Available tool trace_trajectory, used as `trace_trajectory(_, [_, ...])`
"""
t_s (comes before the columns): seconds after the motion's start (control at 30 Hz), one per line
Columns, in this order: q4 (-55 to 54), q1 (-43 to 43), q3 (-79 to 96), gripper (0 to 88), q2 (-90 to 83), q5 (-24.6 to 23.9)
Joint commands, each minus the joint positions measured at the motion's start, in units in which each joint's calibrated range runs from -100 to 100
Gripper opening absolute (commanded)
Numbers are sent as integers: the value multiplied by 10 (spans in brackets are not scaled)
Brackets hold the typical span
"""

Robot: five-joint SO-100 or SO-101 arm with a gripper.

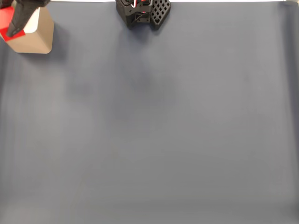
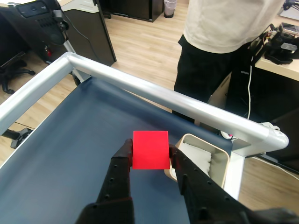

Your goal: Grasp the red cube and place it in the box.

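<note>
In the wrist view the red cube [image 2: 150,149] sits clamped between my two black fingers, held in the air above the blue mat. My gripper [image 2: 149,151] is shut on it. The tan box [image 2: 223,175] with white padding inside lies just right of and beyond the cube, in the table's corner. In the fixed view the box [image 1: 35,39] is at the top left corner, with my gripper [image 1: 16,24] over its left side and a bit of the red cube [image 1: 5,18] showing beside the dark fingers.
A silver rail [image 2: 154,93] frames the blue mat [image 1: 154,126]. The arm's black base [image 1: 142,11] stands at the top middle of the fixed view. A person [image 2: 224,42] stands just beyond the rail near the box.
</note>
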Motion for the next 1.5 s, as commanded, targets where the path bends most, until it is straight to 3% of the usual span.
trace_trajectory(0.0, [2, 30, 0, 41, -22, -13])
trace_trajectory(0.63, [-13, 127, 63, 34, -36, -19])
trace_trajectory(1.47, [-57, 138, 71, 40, 15, -28])
